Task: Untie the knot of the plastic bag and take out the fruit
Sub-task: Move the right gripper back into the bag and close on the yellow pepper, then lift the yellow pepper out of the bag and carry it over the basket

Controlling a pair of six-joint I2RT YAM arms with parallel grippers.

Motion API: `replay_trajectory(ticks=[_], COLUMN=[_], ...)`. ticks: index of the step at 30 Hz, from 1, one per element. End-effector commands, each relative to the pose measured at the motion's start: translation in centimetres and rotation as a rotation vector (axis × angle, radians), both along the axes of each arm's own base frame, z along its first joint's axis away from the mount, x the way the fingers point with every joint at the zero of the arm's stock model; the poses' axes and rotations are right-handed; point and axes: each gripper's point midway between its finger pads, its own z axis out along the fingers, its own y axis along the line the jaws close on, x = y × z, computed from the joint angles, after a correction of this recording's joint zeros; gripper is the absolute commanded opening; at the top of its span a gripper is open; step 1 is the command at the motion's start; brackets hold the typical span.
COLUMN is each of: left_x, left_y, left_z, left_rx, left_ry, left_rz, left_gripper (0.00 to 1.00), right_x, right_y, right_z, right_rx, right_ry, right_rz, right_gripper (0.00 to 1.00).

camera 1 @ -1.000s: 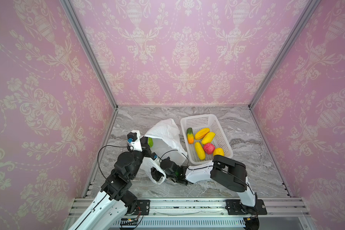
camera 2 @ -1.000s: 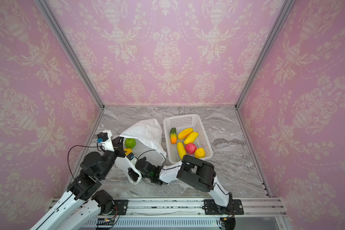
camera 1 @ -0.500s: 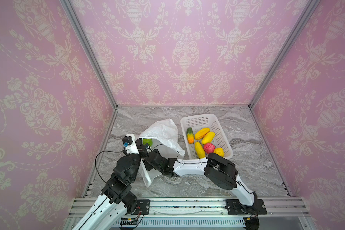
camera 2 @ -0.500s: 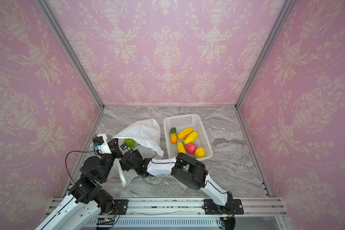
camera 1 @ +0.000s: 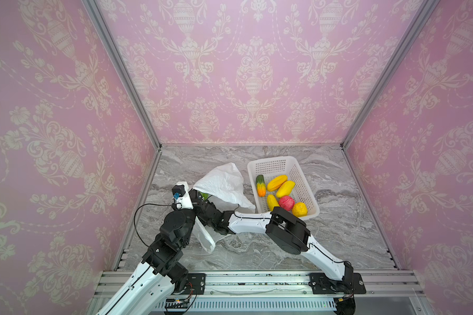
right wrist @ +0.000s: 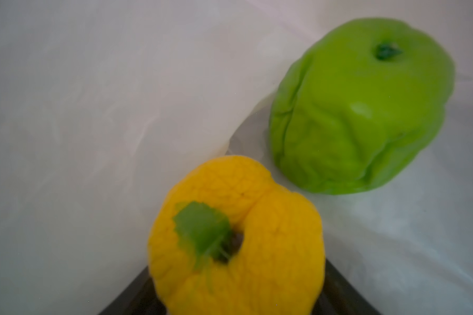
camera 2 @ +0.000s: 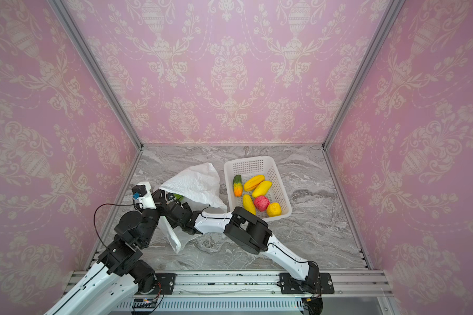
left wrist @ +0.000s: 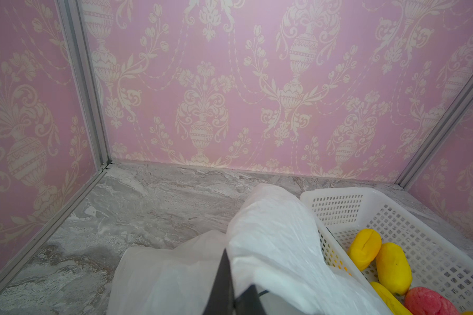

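table (camera 1: 344, 240): grey marble top; a piece knocked out of the bag could roll towards the wall, out of easy reach.
bag (camera 1: 221, 182): lies just beside the basket, its mouth lifted and gaping towards the arms. no knot shows, so i judge it undone. the thin film can sag over the mouth or drag along with whatever is pulled out.
basket (camera 1: 271, 167): six pieces of fruit (camera 1: 285, 188) lie in it. the right arm's elbow hangs near its front corner, so a wide swing could nudge it.
left claw (camera 1: 194, 194): pinched tight on the bag's edge, holding the mouth up. if the film slips free, the opening collapses onto the other arm.
right claw (camera 1: 202, 202): reaches into the mouth, fingers either side of the yellow fruit. whether they grip it i cannot tell.
green fruit (right wrist: 361, 109): deeper in the bag, apart from the yellow one; a bump could push it further in.
yellow fruit (right wrist: 238, 231): rounded and wrinkled, it may squirt out if squeezed off-centre.
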Motion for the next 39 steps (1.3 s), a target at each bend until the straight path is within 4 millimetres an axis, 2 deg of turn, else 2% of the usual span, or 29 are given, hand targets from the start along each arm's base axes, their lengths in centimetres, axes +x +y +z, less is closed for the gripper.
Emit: replay_trajectory(ticks=[1,12,17,21,23,27,31,39], left_x=[0.0,0.2,0.2,0.1,0.1,0.2,0.3,0.5], left_y=[0.1,0.2,0.2,0.1,0.2,0.1,0.0,-0.2], left_z=[1.0,0.9,0.9,0.9,0.8,0.8,0.6,0.6], left_rx=[0.009,0.024,0.022,0.021,0.021,0.021,0.028,0.031], left_ry=[-0.032,-0.026,-0.028,-0.026,-0.025,-0.025,-0.016,-0.009], left_rz=[0.000,0.011,0.010,0.008,0.009,0.008,0.006,0.000], left_gripper=[0.00,0.00,0.00,0.00,0.00,0.00,0.00,0.00], right_x=[0.1,-1.0,-1.9,-2.9,-3.7,-5.2,-6.3,-5.7], right_y=[-0.9,-5.7,-7.5,-8.7,-9.9,-12.0,-14.9,-22.6], right_z=[0.3,6.8,8.6,10.4,10.5,13.2,15.5,18.3], right_rx=[0.008,0.131,0.175,0.233,0.237,0.286,0.312,0.303], right_ry=[0.034,-0.058,-0.071,-0.094,-0.105,-0.169,-0.240,-0.357], right_rz=[-0.013,-0.059,-0.060,-0.038,-0.025,0.009,0.008,-0.158], right_gripper=[0.63,0.43,0.38,0.36,0.36,0.36,0.35,0.35])
